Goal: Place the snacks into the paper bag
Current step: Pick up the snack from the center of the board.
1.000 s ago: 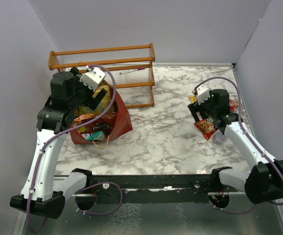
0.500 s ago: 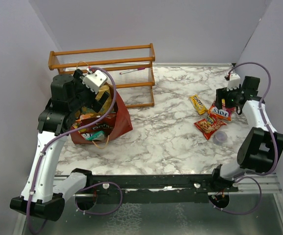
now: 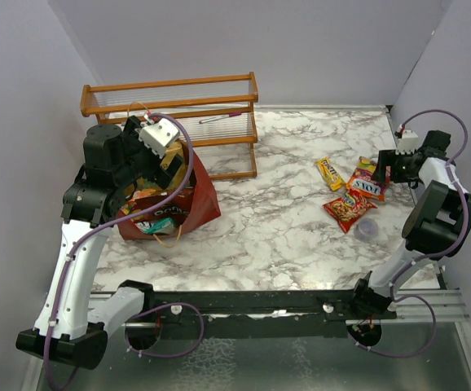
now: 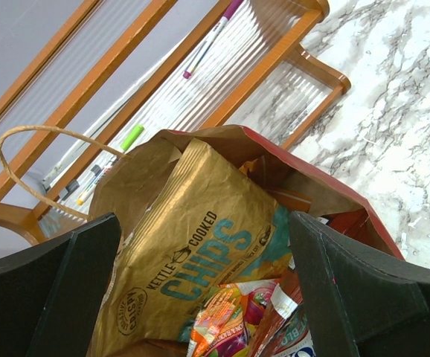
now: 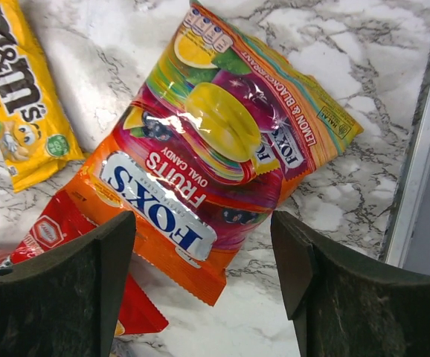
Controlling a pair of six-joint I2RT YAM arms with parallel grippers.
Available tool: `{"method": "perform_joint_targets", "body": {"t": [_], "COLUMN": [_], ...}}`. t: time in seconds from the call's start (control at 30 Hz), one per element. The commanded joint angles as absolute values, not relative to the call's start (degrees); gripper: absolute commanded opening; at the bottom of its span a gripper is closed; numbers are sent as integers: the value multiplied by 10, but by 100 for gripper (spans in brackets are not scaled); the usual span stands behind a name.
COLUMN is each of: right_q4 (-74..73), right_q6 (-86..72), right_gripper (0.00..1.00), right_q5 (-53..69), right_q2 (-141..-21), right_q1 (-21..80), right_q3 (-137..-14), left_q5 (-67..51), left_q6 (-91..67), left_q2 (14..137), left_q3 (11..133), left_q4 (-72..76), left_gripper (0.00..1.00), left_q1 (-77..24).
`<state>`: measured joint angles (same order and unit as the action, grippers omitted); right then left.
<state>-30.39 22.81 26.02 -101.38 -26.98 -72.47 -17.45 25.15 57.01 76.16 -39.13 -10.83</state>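
Note:
The dark red paper bag [image 3: 205,198] stands at the left with several snacks in it. These include a tan-and-teal chips bag [image 4: 193,253] and a red Doritos bag [image 3: 166,212]. My left gripper [image 3: 164,161] hovers over the bag's mouth [image 4: 326,186], open and empty [image 4: 200,297]. Three packets lie on the table at the right: an orange Fox's candy packet [image 3: 366,186], a yellow M&M's packet [image 3: 330,173] and a small red packet [image 3: 348,209]. My right gripper [image 3: 386,169] is open and empty [image 5: 207,290] just above the Fox's packet [image 5: 215,141], with the M&M's packet [image 5: 21,97] and red packet [image 5: 59,230] beside it.
A wooden slatted rack [image 3: 178,106] stands behind the bag, with pens on it [image 4: 207,41]. A small purple cup [image 3: 367,228] sits near the red packet. The table's right edge [image 5: 416,149] and the side wall are close to my right gripper.
My right arm has swung from near the M&M's packet further to the right, above the Fox's packet. The left gripper has shifted only slightly over the bag.

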Motion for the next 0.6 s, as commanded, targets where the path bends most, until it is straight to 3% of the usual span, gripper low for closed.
{"method": "perform_joint_targets", "body": {"t": [0.0,0.4,0.57], "right_q4": [-287,-259,-261], "right_q6": [242,258,274], "right_gripper": [76,79,69], "right_q5": [253,232,258], "right_q2": [-1040,-1124,-1129], "right_q1": [-274,-275,-275], "right_q3": [-735,-751,-736], "left_q5": [-204,-211,-209], "left_q6": [244,252,255], "left_q2": [563,567,567], "left_q3": [763,757,756], "left_q4": [-392,-387,-386], "left_gripper": [98,98,98], "left_q1": [-105,-105,-105]}}
